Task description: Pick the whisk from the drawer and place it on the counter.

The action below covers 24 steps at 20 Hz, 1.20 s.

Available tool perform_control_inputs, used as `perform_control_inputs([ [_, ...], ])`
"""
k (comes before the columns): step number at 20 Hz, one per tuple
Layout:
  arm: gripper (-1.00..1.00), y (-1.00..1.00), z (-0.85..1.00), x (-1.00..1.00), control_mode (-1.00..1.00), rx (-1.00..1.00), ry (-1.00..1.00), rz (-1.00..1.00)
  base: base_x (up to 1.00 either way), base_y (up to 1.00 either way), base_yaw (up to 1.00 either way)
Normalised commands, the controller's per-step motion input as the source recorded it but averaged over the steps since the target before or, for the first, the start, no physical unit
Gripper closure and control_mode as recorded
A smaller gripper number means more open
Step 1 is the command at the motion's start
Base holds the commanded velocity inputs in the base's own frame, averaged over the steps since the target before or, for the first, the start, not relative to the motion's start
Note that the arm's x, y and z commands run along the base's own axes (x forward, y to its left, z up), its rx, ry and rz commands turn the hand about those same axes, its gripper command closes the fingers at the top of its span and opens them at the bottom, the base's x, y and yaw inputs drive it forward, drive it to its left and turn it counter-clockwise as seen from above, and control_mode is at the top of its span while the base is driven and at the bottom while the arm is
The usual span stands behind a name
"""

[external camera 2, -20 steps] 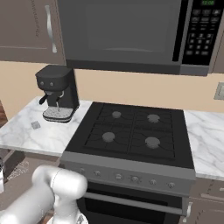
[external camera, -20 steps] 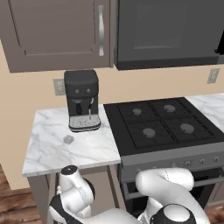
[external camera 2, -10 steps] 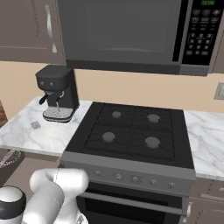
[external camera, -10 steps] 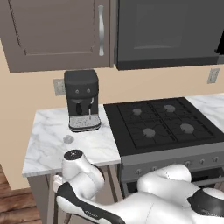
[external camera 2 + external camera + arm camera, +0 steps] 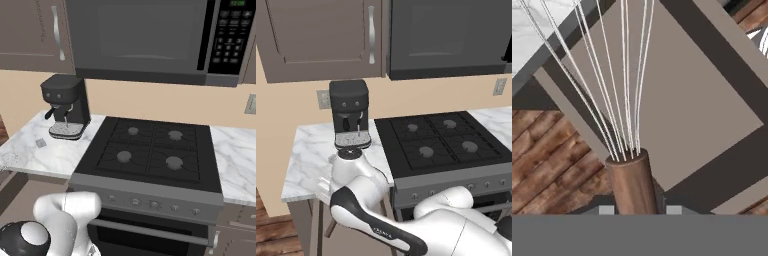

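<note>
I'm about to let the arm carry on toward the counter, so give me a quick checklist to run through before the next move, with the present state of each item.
1. Small whisk with dark-brown wooden handle and silvery wire head sits between the tool fingertips: ok.
2. Whisk is lifted out of the open grey-brown wooden drawer below it: ok.
3. Grip firmness: cannot tell.
4. White marble counter has bare space in front of the black coffee machine: ok.
5. Whisk over the counter: not ok, the drawer is still beneath it.
</note>
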Motion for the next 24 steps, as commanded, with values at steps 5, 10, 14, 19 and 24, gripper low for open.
perform_control_inputs([
  [5, 1.00, 0.00, 1.00, 0.02, -1.00, 0.09, -0.16, -0.15, 0.00, 0.00, 0.00],
  [10, 1.00, 0.01, 1.00, 0.34, -1.00, 0.07, -0.21, -0.25, 0.00, 0.00, 0.00],
  [14, 1.00, -0.19, 0.87, 0.59, -1.00, 0.09, -0.16, -0.13, 0.00, 0.00, 0.00],
  [19, 1.00, -0.51, 0.11, 0.70, -1.00, 0.03, -0.01, -0.01, 0.00, 0.00, 0.00],
  [24, 1.00, -0.49, -0.30, 0.57, -1.00, 0.00, 0.00, 0.03, 0.00, 0.00, 0.00],
])
